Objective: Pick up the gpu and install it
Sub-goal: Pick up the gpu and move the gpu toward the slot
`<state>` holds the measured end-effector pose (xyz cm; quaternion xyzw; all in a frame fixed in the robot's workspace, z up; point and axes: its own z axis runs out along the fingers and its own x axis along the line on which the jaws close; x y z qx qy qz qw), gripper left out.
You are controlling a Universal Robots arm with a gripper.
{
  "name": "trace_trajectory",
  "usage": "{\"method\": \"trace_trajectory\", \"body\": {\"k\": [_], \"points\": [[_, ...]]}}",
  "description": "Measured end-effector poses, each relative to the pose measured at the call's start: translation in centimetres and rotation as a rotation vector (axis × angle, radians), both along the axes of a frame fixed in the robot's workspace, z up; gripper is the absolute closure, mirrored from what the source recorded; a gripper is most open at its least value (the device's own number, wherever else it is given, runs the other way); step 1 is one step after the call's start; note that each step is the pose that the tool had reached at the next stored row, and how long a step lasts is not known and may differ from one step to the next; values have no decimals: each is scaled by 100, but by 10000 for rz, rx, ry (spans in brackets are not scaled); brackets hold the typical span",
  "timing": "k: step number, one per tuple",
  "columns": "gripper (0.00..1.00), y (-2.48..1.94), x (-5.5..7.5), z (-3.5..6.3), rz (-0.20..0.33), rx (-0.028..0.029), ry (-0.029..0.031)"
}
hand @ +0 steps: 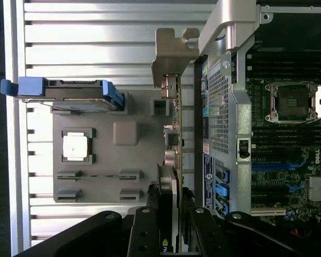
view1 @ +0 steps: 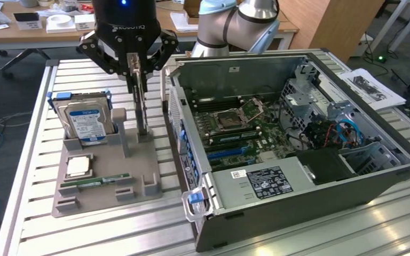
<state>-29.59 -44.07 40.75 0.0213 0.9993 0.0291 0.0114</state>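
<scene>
The gpu [view1: 141,106] is held on edge, upright, above the near-case side of a grey parts holder [view1: 105,160]. From above it reads as a thin green board [hand: 175,123] with a silver end bracket [hand: 174,53] and a black cooler near the fingers. My gripper [view1: 138,72] hangs straight over it and is shut on the card's top edge, with black fingers [hand: 147,230] pressed on both faces. The card's lower edge is in the air, clear of the holder's slot.
The holder carries a silver hard drive [view1: 85,120] with a blue label, a square CPU [view1: 79,167] and a thin memory stick [view1: 94,182]. An open computer case [view1: 298,181] lies at the exterior view's right, its motherboard [view1: 241,128] with blue slots [hand: 278,166] exposed. Its wall stands close beside the gpu.
</scene>
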Motion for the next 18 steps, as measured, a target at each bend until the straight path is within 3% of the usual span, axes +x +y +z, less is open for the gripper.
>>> {"method": "trace_trajectory", "body": {"k": [18], "points": [[73,0,36,35,0,0,0]]}}
